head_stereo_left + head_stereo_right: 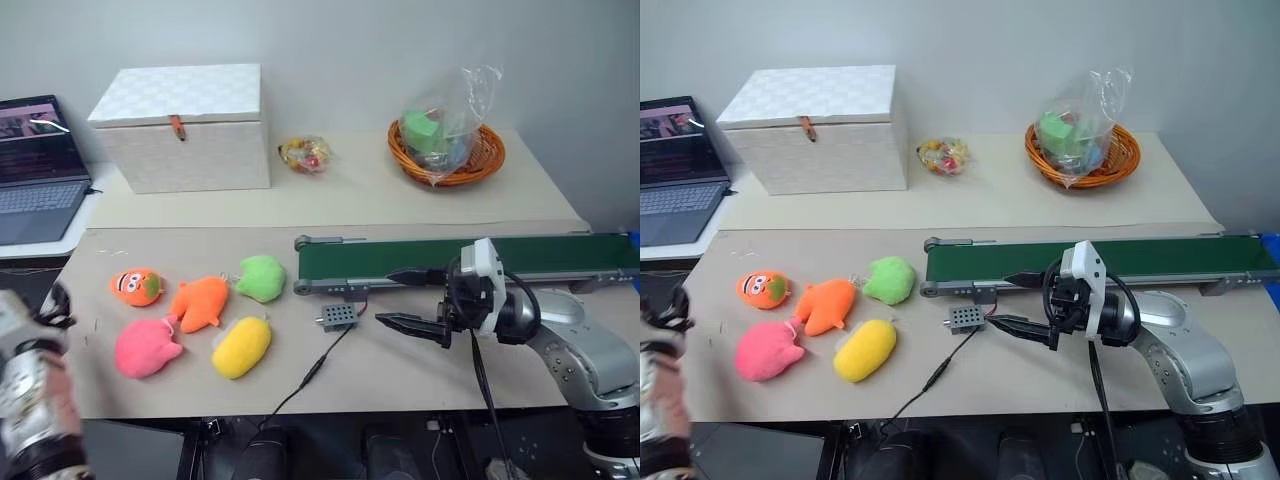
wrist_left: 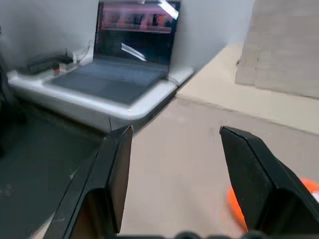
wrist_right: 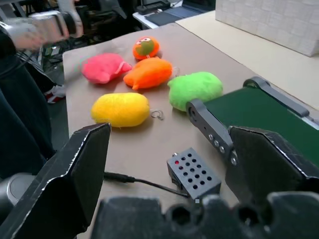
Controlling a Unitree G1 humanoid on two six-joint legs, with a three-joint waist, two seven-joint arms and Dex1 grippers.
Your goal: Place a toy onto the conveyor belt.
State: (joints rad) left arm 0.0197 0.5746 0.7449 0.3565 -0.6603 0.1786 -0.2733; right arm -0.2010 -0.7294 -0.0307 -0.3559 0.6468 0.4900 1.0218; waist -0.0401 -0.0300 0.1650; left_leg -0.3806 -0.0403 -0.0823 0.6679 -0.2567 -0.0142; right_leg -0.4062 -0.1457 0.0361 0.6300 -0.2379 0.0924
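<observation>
The pink toy [image 1: 147, 346] lies at the front left of the table, nearest the edge, among other plush toys; it also appears in the right wrist view [image 3: 103, 67]. The dark green conveyor belt [image 1: 450, 258] runs along the right half of the table. My right gripper [image 1: 388, 298] is open and empty, pointing left just in front of the belt's left end, well to the right of the toy. My left gripper [image 2: 175, 130] is open and empty at the table's left edge, facing the laptop [image 2: 124, 74], left of the toy.
Around the toy lie two orange plushes [image 1: 200, 302], a green one [image 1: 262, 277] and a yellow one [image 1: 241, 347]. A small grey box [image 1: 338, 317] with a cable sits by the belt end. At the back stand a white box [image 1: 185, 125], a sweets bag [image 1: 305, 155] and an orange basket [image 1: 447, 150].
</observation>
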